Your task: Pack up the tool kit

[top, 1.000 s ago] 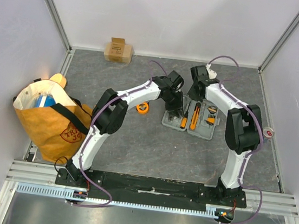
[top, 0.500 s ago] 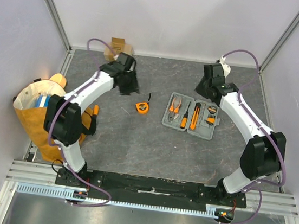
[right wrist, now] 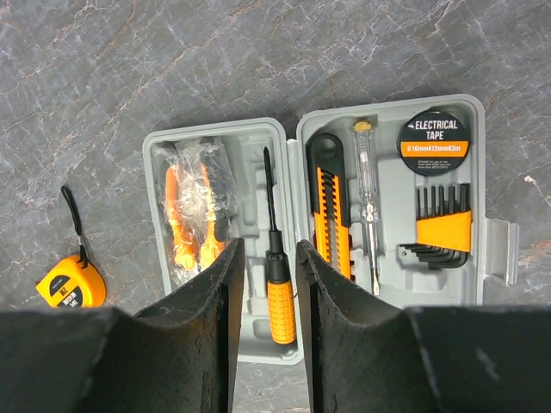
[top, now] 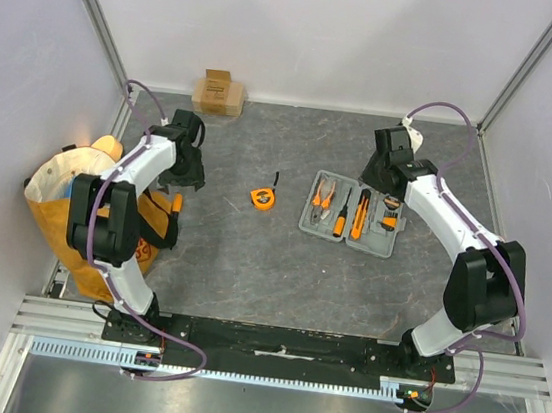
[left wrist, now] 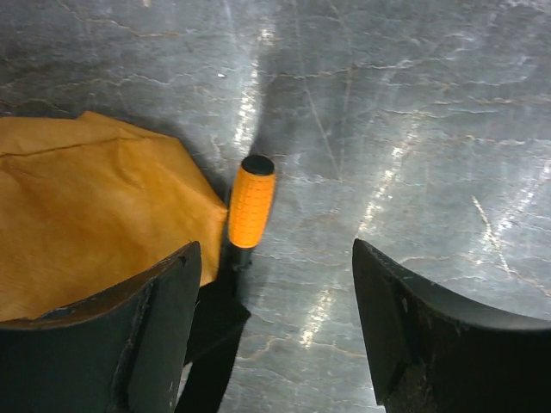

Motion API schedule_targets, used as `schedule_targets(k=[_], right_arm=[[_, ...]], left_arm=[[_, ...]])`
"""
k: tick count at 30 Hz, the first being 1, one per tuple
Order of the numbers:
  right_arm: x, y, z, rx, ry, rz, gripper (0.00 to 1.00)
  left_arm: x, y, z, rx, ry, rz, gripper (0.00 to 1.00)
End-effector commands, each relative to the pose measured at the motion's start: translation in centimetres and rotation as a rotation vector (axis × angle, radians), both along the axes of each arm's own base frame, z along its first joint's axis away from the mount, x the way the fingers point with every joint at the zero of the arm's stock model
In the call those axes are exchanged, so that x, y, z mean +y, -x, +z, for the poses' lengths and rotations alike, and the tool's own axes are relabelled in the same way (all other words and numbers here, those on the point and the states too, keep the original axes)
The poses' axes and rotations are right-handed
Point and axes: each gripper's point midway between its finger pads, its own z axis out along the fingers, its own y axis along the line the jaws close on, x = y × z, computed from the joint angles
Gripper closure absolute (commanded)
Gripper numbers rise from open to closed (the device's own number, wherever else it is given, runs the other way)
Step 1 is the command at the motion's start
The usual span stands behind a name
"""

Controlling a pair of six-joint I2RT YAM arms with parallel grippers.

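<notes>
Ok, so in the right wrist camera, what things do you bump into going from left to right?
First the tape measure → pliers → screwdriver → utility knife → tester pen → electrical tape.

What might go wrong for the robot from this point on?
1. The orange-handled tool lies against the yellow bag, and its tip is hidden under what looks like a black strap. The open left claw above it might snag fabric or strap along with it.
2. The tape measure lies on the table outside the grey case. Closing the lid now would likely leave it behind.
</notes>
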Motion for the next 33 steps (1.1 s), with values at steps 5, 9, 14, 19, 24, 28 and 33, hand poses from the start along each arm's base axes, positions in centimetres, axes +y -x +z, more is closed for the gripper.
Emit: schedule_targets(k=[5, 9, 14, 19, 24, 28, 33], right_arm=[[-0.6, 0.0, 1.8, -0.053, -0.01, 0.001, 0.63], [-0.9, 0.2, 2.1, -0.06, -0.007, -0.011, 0.63], [-0.9, 0.2, 2.3, -0.065, -0.016, -0.018, 0.63], [-0.8, 0.0, 2.4, -0.068, -0.022, -0.024, 0.64], [-0.8, 0.1, 2.1, -0.059, -0.023, -0.027, 0.64], [-0.8, 0.1, 2.0, -0.056, -0.025, -0.026, 0.65], [-0.8, 0.1, 2.0, -0.056, -0.021, -0.024, 0.65]], left_arm=[[2.6, 1.0, -3.1, 0.112, -0.069, -0.04, 0.23], [3.0, 1.3, -4.1, 0.14, -0.074, -0.027, 0.23], [2.1, 1.8, -5.5, 0.182, -0.019, -0.048, 0.28], [-0.1, 1.6, -5.8, 0.181, 0.106, -0.086, 0.44], [-1.9, 1.5, -5.6, 0.177, 0.2, -0.091, 0.56], [-2.7, 1.3, -5.4, 0.173, 0.248, -0.078, 0.58], [-3.6, 1.1, -5.6, 0.174, 0.283, -0.083, 0.61]])
